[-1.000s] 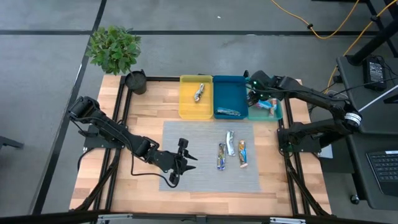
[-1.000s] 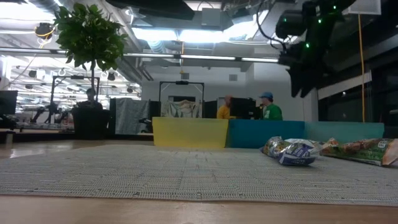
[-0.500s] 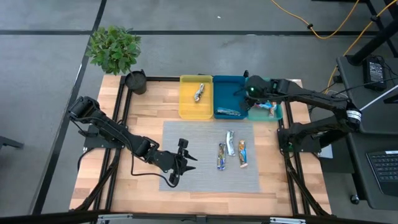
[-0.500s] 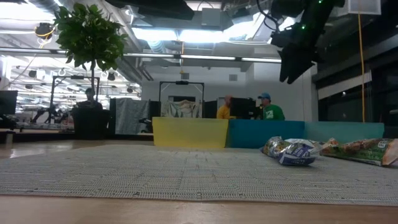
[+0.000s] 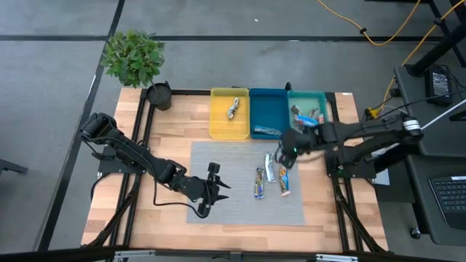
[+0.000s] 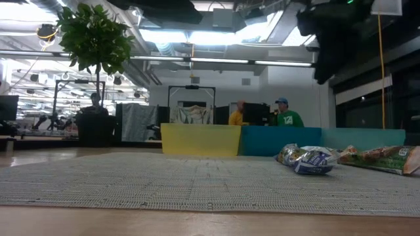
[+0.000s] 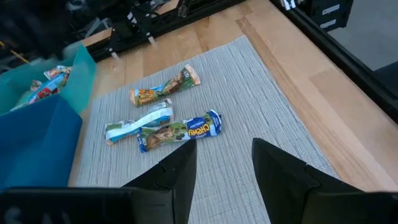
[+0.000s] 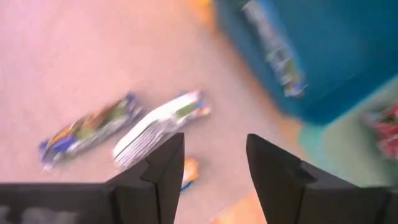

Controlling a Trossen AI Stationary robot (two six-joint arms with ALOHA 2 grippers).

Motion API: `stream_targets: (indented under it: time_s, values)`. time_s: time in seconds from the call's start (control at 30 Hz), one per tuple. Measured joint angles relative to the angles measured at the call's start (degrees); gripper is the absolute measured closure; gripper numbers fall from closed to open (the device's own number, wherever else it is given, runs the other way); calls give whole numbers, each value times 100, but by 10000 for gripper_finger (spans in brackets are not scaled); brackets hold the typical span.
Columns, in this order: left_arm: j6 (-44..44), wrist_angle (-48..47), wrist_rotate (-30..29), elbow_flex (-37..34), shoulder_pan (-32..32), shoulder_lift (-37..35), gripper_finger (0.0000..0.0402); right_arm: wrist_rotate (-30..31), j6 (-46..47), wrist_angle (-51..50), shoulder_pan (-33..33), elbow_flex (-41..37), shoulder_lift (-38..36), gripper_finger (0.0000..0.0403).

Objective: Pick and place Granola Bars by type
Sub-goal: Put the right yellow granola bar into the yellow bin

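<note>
Presently, on the near part of the wooden desk [image 5: 167, 138], the left claw [image 5: 215, 187] hangs above the grey woven mat [image 5: 240, 211], at its left side. Its two dark fingers [image 7: 283, 174] stand partly apart with nothing between them.

Just beyond, right of the mat's centre, three granola bars lie side by side: a blue-wrapped bar [image 5: 258, 183], a white-and-silver bar [image 5: 270, 168] and an orange-wrapped bar [image 5: 284, 180]. The left wrist view shows the blue and the white one touching, the orange one just beside them.

The right claw [image 5: 285, 153] hangs above the mat's far right part, over the white and orange bars and clear of them. Its fingers [image 8: 163, 168] are partly apart and hold nothing.

Farther on, three rectangular plastic trays stand touching in a row along the mat's far edge. The yellow tray [image 5: 218, 120] holds one silver-wrapped bar [image 5: 233, 108]. The blue tray [image 5: 268, 105] holds one blue-white bar [image 5: 267, 132] by its near wall. The teal tray [image 5: 317, 97] holds blue, red and silvery bars [image 5: 304, 116]; their number cannot be told.

At the far left corner stand a dark round pot [image 5: 159, 95] and a green leafy potted plant [image 5: 133, 57].
</note>
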Motion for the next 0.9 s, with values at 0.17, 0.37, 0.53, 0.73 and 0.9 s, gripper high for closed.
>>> stream_targets:
  time_s: [0.17,0.37,0.53,0.73,0.9]
  values:
    - [-69,-30,-1,0,-4,0,254,7,711,-20,942,-125,2,227]
    - [-63,-28,-3,0,-4,0,254,-40,1332,19,1805,-125,1,227]
    - [-19,-28,-5,0,-4,0,254,-39,1368,51,2231,-125,4,227]
    - [-12,-33,-5,0,-4,0,254,-38,1337,492,2506,-125,174,227]
    - [119,-33,-7,0,-4,0,254,-363,909,620,2699,-122,665,227]
